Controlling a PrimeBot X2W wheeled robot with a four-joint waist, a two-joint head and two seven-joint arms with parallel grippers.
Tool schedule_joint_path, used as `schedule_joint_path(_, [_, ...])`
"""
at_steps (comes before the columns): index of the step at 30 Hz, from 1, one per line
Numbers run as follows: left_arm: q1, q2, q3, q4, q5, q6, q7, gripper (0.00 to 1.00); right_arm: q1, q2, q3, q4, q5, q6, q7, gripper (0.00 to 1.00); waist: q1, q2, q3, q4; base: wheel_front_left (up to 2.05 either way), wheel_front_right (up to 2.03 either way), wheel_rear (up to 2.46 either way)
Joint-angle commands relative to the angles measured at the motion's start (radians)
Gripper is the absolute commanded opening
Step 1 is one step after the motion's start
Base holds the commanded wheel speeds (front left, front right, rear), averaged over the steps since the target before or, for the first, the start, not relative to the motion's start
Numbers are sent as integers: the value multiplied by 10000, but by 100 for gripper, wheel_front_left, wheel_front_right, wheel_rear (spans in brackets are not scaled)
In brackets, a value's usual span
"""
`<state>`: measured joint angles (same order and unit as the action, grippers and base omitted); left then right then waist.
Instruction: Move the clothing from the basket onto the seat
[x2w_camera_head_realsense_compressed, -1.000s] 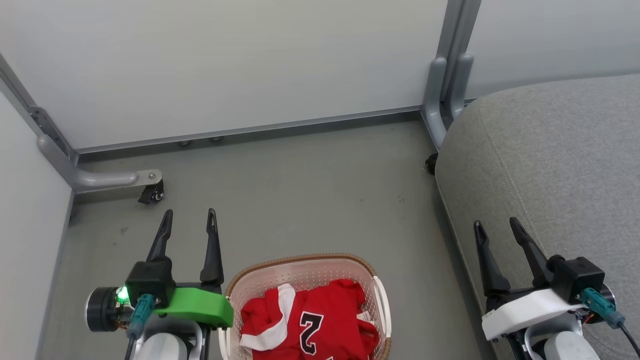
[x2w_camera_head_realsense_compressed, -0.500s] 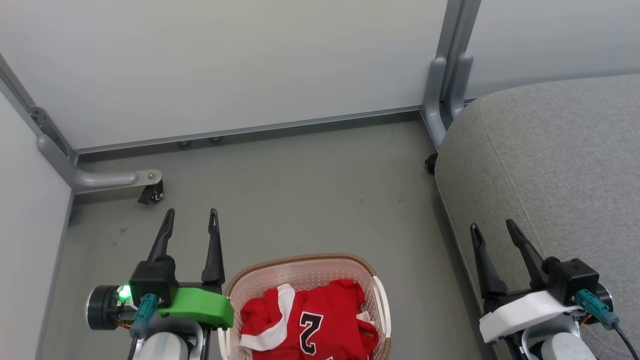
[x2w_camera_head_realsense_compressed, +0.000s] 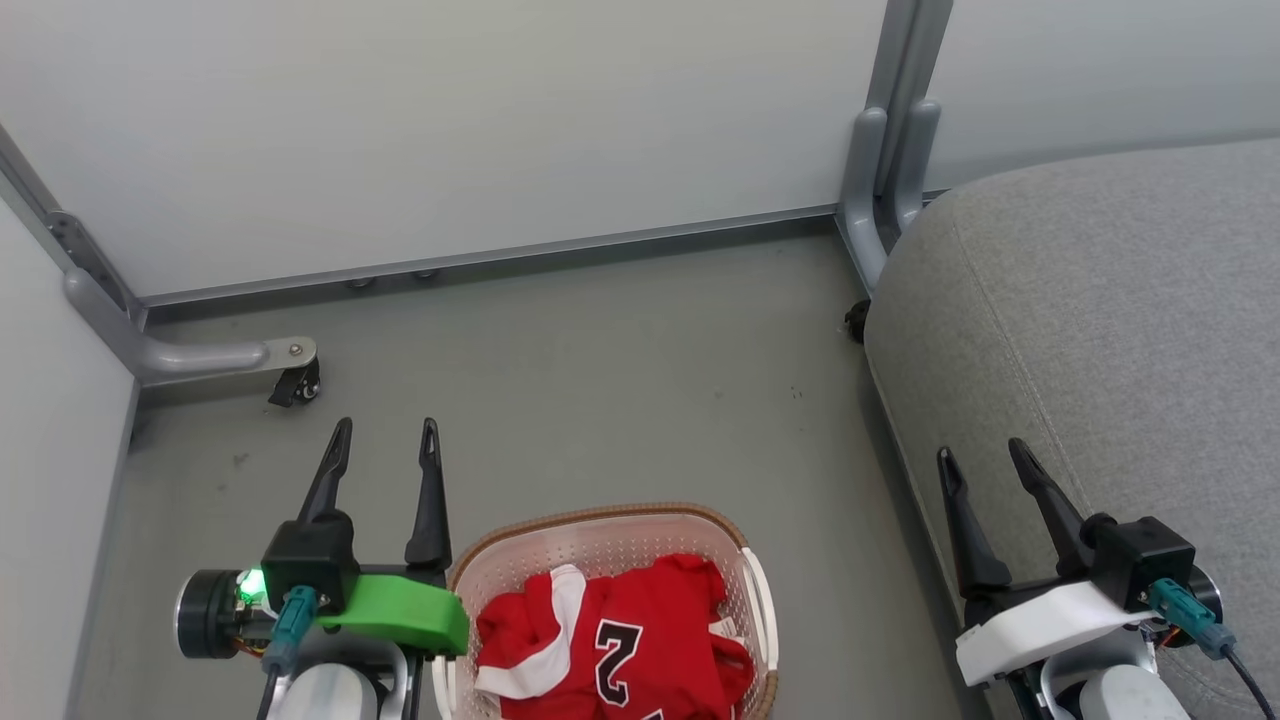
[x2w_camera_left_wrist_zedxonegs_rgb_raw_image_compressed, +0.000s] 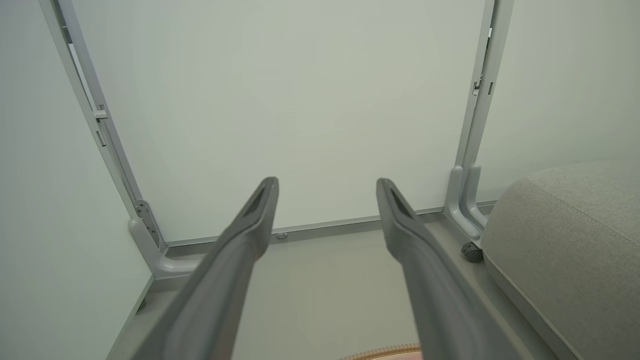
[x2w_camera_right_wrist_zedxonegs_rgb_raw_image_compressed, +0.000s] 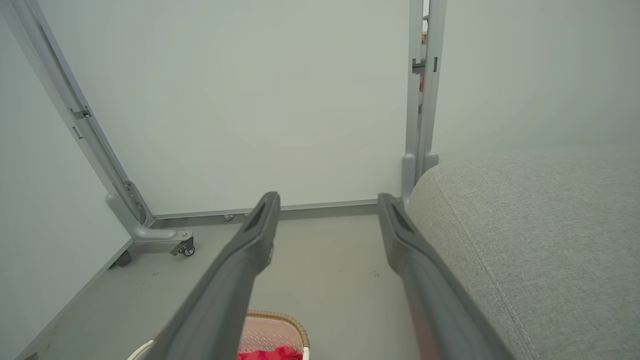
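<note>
The red clothing (x2w_camera_head_realsense_compressed: 615, 645) with white trim and a black "2" lies bunched in the cream basket (x2w_camera_head_realsense_compressed: 600, 540) with a brown rim, low in the middle of the head view. My left gripper (x2w_camera_head_realsense_compressed: 385, 440) stands open just left of the basket, above the floor, holding nothing. On the right, my right gripper (x2w_camera_head_realsense_compressed: 980, 462) is open and empty beside the front edge of the grey seat (x2w_camera_head_realsense_compressed: 1110, 300). In the left wrist view the open left gripper (x2w_camera_left_wrist_zedxonegs_rgb_raw_image_compressed: 327, 186) points at the wall. The right wrist view has the right gripper (x2w_camera_right_wrist_zedxonegs_rgb_raw_image_compressed: 328, 201), the basket rim (x2w_camera_right_wrist_zedxonegs_rgb_raw_image_compressed: 280, 316), a bit of clothing (x2w_camera_right_wrist_zedxonegs_rgb_raw_image_compressed: 272, 354) and the seat (x2w_camera_right_wrist_zedxonegs_rgb_raw_image_compressed: 530, 230).
White partition panels on grey metal frames close the back and left. Their feet carry castors: one foot (x2w_camera_head_realsense_compressed: 215, 355) at the left, a post base (x2w_camera_head_realsense_compressed: 880, 180) near the seat's corner. Grey floor (x2w_camera_head_realsense_compressed: 600, 380) lies open between basket and panels.
The whole head picture has shifted slightly, so the camera moved. Both grippers stay open; the right one sits a touch further left in the picture.
</note>
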<state>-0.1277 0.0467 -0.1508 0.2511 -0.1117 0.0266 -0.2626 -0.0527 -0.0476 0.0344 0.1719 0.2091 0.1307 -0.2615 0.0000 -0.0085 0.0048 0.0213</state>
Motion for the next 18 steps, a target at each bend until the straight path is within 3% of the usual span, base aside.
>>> schedule_joint_path(1, [-199, 67, 7, 43, 27, -40, -35, 100, -49, -25, 11, -32, 26, 0, -29, 100, 0, 85, 66, -56, 0, 0, 0])
schedule_joint_path(18, [-1388, 194, -631, 1194, 543, -783, -21, 100, -687, -27, 264, -728, 12, 0, -29, 100, 0, 85, 1405, -1331, 0, 0, 0])
